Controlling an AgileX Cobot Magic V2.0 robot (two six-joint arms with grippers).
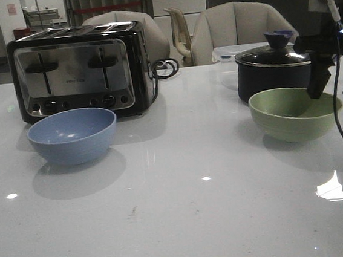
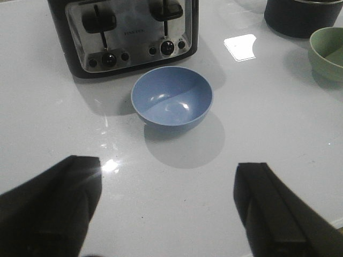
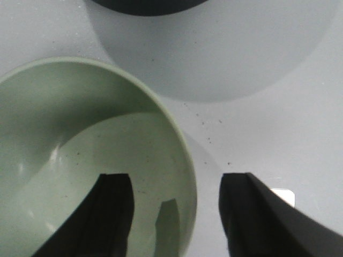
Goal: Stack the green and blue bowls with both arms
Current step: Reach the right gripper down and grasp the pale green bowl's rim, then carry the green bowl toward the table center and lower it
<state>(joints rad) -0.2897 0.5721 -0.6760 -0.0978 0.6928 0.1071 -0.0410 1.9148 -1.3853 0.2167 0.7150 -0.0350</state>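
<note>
Left gripper [image 2: 169,214] jaws wide over near counter [image 1: 187,224], blue bowl [image 1: 72,135] left before toaster [image 1: 81,70], right gripper [image 3: 174,214] jaws wide astride green bowl [image 1: 293,113] rim right, saucepan [image 1: 273,70] behind.

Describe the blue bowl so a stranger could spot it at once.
Find the big black and chrome toaster at the left of the white table. Right in front of it sits the blue bowl, upright and empty. It is the only blue one: the other bowl, far right by the dark pot, is green.
</note>
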